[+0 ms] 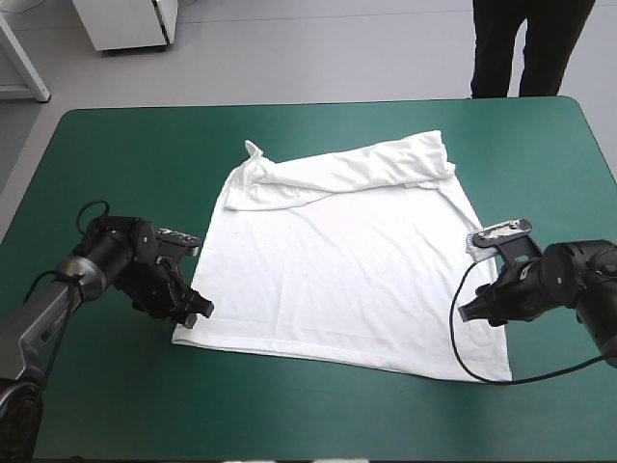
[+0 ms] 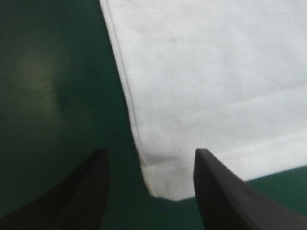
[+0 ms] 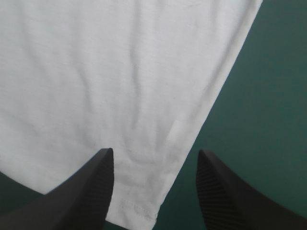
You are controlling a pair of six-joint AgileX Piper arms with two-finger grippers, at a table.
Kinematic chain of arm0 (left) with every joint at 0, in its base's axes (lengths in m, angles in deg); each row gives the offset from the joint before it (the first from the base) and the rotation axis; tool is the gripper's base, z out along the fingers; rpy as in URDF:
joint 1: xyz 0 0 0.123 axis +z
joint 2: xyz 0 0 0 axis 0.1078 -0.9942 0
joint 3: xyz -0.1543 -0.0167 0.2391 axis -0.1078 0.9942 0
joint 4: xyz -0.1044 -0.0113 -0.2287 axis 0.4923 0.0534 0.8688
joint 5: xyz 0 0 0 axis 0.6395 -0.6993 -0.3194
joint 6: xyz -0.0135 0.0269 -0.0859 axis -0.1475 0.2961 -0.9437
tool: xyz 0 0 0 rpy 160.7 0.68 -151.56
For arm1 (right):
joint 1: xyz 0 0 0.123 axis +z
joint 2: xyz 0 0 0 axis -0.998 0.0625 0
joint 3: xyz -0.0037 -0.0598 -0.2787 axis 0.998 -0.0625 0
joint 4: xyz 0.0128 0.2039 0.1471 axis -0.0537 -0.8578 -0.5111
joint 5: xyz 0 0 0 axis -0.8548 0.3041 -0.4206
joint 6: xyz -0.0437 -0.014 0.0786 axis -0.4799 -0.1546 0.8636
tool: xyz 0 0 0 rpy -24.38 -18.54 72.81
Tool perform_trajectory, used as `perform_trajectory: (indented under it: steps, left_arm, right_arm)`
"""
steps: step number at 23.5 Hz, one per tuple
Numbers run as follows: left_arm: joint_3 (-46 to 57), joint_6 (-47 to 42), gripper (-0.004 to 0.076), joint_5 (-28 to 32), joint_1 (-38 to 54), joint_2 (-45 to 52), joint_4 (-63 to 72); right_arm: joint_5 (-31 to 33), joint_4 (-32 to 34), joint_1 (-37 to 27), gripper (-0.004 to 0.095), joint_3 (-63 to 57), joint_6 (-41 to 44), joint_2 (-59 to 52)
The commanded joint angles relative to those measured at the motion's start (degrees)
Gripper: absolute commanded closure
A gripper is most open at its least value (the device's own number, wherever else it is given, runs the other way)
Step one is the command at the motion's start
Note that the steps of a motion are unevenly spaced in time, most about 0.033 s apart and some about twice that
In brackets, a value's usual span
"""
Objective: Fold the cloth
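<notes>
the t-shirt (image 1: pixel 337 280) lies spread on the teal-green cover (image 1: pixel 116 154), its far edge bunched. the left gripper (image 2: pixel 151 151) stands apart around 1 near corner. the right gripper (image 3: pixel 154 150) stands apart around the other.

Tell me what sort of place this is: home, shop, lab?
Probably a robot lab bench: the left hand and right hand, both open, sit at a table with a teal-green cover, and a white T-shirt lies spread on it.
</notes>
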Motion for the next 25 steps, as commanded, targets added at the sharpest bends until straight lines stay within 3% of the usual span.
perform_trajectory:
  steps: [1,4,6,9,11,25]
  left_arm:
    - [-0.5,0.0,0.033,1.2,0.0,-0.2,1.1]
    - [-0.2,0.0,0.0342,1.4,0.0,-2.7,2.9]
    - [0.3,0.6,0.0433,1.5,0.0,-3.4,5.6]
    - [0.3,3.6,0.0661,1.4,0.0,-3.6,8.6]
    - [0.3,5.6,0.0732,0.5,0.0,-3.6,10.9]
    - [0.0,6.7,0.0733,-1.0,0.0,-3.6,11.5]
  right_arm:
    - [-1.3,0.3,0.2,0.0419,1.2,0.2,-1.4]
    - [-0.5,2.3,0.2,0.042,1.2,1.1,-1.3]
    - [0.0,3.9,0.2,0.042,1.2,2.6,-1.3]
    - [-0.4,5.0,0.2,0.042,-3.6,3.8,-1.3]
    - [-1.9,5.0,0.2,0.042,-8.9,3.8,-1.3]
    - [-3.2,-0.2,0.2,0.0424,-15.2,3.8,-1.3]
